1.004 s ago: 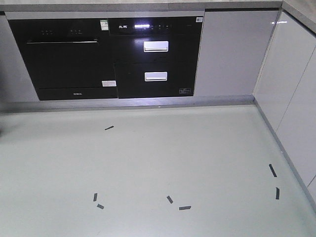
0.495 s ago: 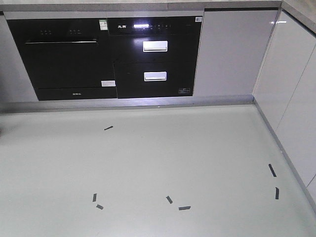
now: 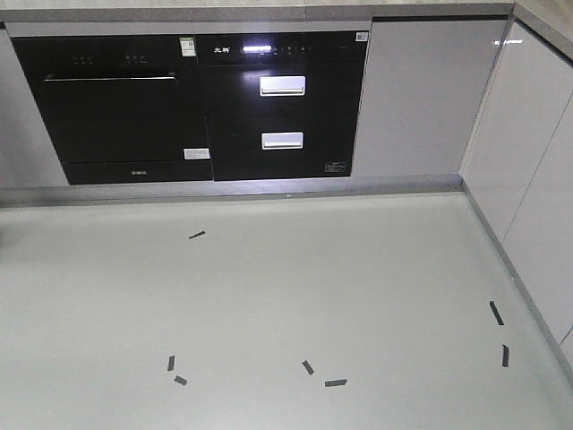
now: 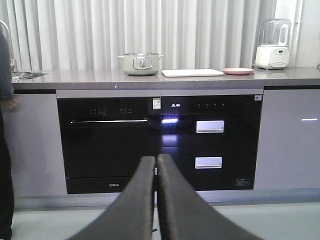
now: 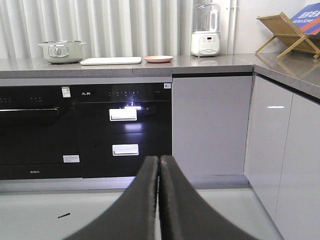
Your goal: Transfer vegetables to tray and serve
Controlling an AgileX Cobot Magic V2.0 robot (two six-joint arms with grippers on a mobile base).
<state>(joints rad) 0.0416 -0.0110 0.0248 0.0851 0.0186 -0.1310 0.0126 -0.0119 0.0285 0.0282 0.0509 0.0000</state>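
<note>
A pale grey-green floor [image 3: 269, 296], dotted with short dark tape strips [image 3: 335, 382], runs up to a kitchen front of glossy grey cabinet doors [image 3: 416, 98] that turns a corner at the right. Set into it are two black appliances: an oven-like unit [image 3: 116, 116] with a long bar handle and, beside it, a drawer unit [image 3: 282, 107] with two silvery pulls and a lit display. On the grey countertop [image 4: 90, 77], before white curtains [image 4: 125, 30], the tray [image 4: 192, 73] lies flat between a pale green pot [image 4: 141, 64] and a pink plate [image 4: 238, 71]. Any print on the tray is too far off to make out. A green-and-white sticker [image 4: 156, 103] and small white brand marks sit on the appliances, too small to read. The left gripper [image 4: 156, 159] and right gripper [image 5: 159, 160] each have their dark fingers pressed together with nothing between them, low before the cabinets, well apart from the tray.
</note>
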